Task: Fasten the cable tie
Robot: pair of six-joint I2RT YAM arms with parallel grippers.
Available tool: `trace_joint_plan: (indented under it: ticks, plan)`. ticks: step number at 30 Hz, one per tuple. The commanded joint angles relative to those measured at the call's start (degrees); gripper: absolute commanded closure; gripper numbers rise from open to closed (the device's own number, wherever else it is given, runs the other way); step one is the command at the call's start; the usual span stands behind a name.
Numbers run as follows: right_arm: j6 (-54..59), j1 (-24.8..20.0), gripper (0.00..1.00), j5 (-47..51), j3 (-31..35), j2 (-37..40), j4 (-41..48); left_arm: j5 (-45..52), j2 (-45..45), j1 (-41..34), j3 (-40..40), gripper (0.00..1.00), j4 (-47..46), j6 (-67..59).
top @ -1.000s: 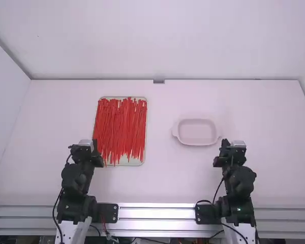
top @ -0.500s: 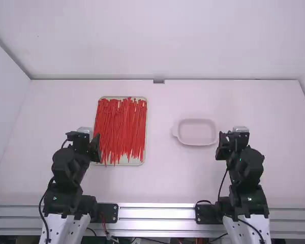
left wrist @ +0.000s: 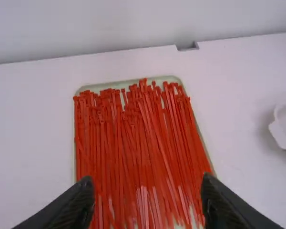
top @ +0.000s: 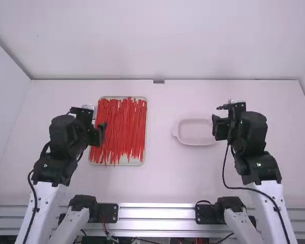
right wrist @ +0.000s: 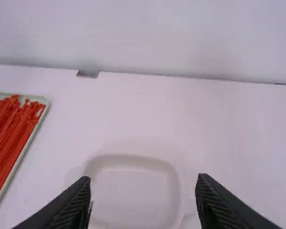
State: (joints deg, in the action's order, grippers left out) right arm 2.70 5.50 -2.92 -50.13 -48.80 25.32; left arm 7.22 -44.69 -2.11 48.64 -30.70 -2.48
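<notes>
Several red cable ties (top: 120, 130) (left wrist: 138, 152) lie side by side on a pale green tray (top: 142, 161) (left wrist: 78, 90) left of the table's middle. My left gripper (top: 94, 133) (left wrist: 145, 205) hangs open above the near left part of the tray, holding nothing. My right gripper (top: 219, 127) (right wrist: 143, 202) is open too, raised over the near right side of a white dish (top: 195, 132) (right wrist: 128, 188). The tray's corner with tie ends (right wrist: 12, 114) shows in the right wrist view.
The white dish stands right of the tray, and its edge (left wrist: 283, 126) shows in the left wrist view. A small grey bracket (top: 158, 80) (left wrist: 187, 46) (right wrist: 87, 73) sits at the table's far edge. White walls close the left and back sides.
Both arms have risen from a folded pose near their bases and moved forward. The left gripper now hangs over the tray, the right one over the dish.
</notes>
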Motion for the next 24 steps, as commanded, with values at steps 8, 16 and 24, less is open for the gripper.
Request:
trace_joint_plan:
  ticks: [8,16,24]
  plan:
    - [2.17,1.42,0.25,-5.27,-16.96,-13.30,10.01,-4.50,-13.09,-0.83,16.24,0.25,-9.45,3.85]
    - [-0.74,4.98,0.12,-6.59,-27.87,-19.66,17.32,-4.05,-22.71,-1.30,27.01,0.12,-15.23,4.04]
    - [-0.86,8.21,0.05,-5.28,-34.69,-24.31,20.08,-3.79,-28.91,-1.62,33.99,0.04,-19.17,4.16]
